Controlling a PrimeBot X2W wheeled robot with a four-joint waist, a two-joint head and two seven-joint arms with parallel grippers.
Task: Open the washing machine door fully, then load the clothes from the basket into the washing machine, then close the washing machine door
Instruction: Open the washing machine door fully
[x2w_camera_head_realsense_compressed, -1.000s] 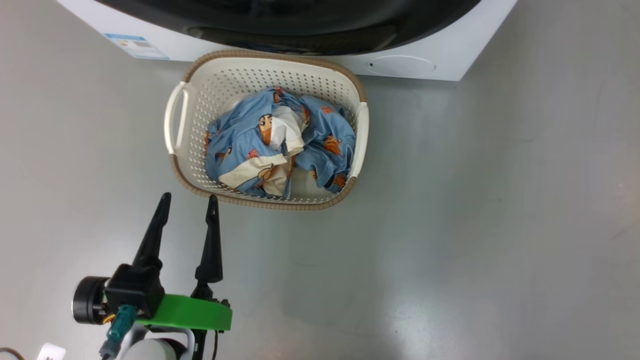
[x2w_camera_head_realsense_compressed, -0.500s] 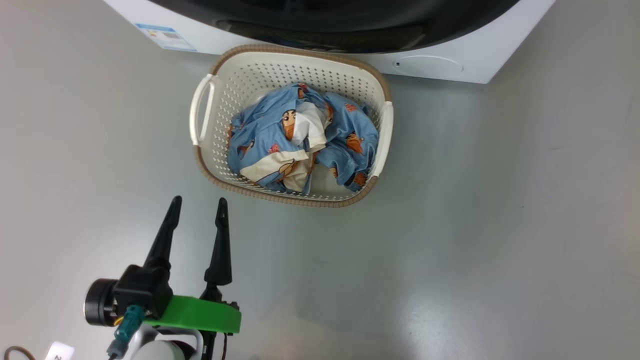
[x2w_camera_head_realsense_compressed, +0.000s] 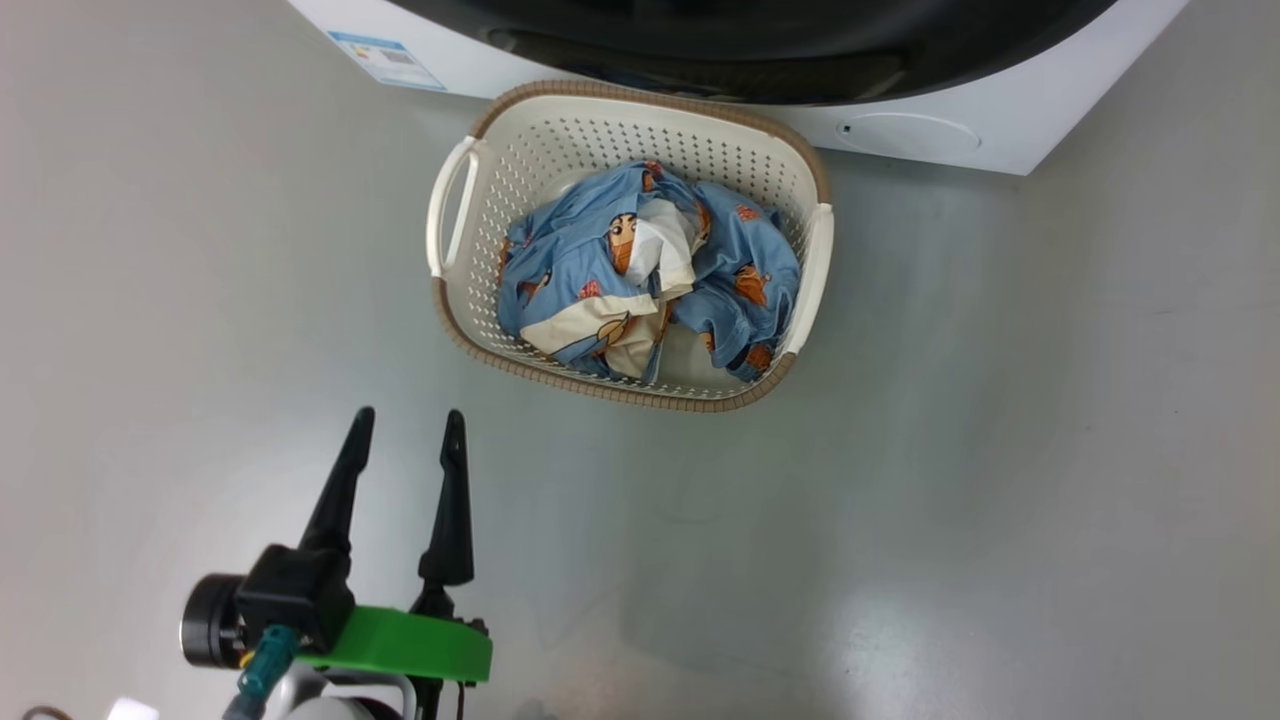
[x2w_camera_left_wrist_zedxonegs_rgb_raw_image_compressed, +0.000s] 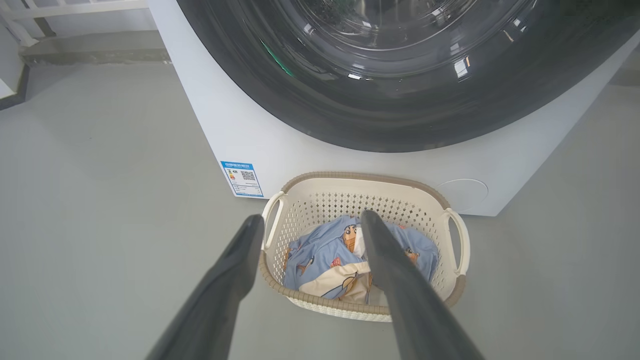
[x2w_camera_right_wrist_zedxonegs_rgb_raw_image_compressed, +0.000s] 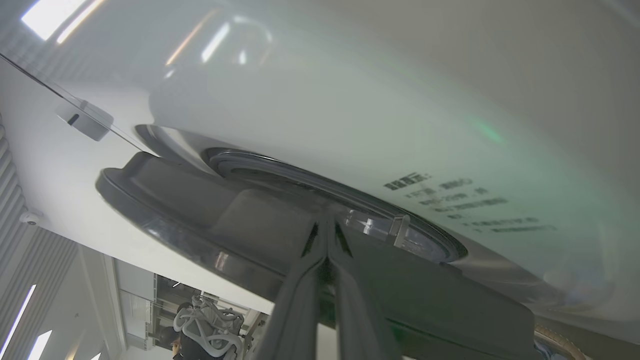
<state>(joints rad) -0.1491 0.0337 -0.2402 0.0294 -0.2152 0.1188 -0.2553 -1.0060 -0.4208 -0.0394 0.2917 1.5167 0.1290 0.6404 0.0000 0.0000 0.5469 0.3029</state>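
The washing machine (x2w_camera_head_realsense_compressed: 960, 140) stands at the top of the head view, and its door (x2w_camera_head_realsense_compressed: 700, 40) shows as a glossy black rim. On the floor right in front of it sits the cream basket (x2w_camera_head_realsense_compressed: 812, 270), holding the crumpled light-blue clothes (x2w_camera_head_realsense_compressed: 590, 290). My left gripper (x2w_camera_head_realsense_compressed: 410, 415) hovers open and empty, short of the basket's near left corner. In the left wrist view its fingers (x2w_camera_left_wrist_zedxonegs_rgb_raw_image_compressed: 235, 270) frame the basket (x2w_camera_left_wrist_zedxonegs_rgb_raw_image_compressed: 350, 176) and clothes (x2w_camera_left_wrist_zedxonegs_rgb_raw_image_compressed: 320, 260) below the door (x2w_camera_left_wrist_zedxonegs_rgb_raw_image_compressed: 400, 100). My right gripper (x2w_camera_right_wrist_zedxonegs_rgb_raw_image_compressed: 327, 222) is shut, with its tips at the door's dark edge (x2w_camera_right_wrist_zedxonegs_rgb_raw_image_compressed: 200, 220) beside the white front (x2w_camera_right_wrist_zedxonegs_rgb_raw_image_compressed: 350, 125).
Smooth grey floor surrounds the basket on the left, right and near side. A blue label (x2w_camera_left_wrist_zedxonegs_rgb_raw_image_compressed: 242, 178) marks the machine's lower left front, and a round white cover (x2w_camera_head_realsense_compressed: 905, 133) sits at its lower right. A pale ledge (x2w_camera_left_wrist_zedxonegs_rgb_raw_image_compressed: 75, 10) runs behind the machine's left side.
The head camera has swung, so the basket and machine slide to the right in the picture. My left gripper stays open and sits slightly farther from the basket.
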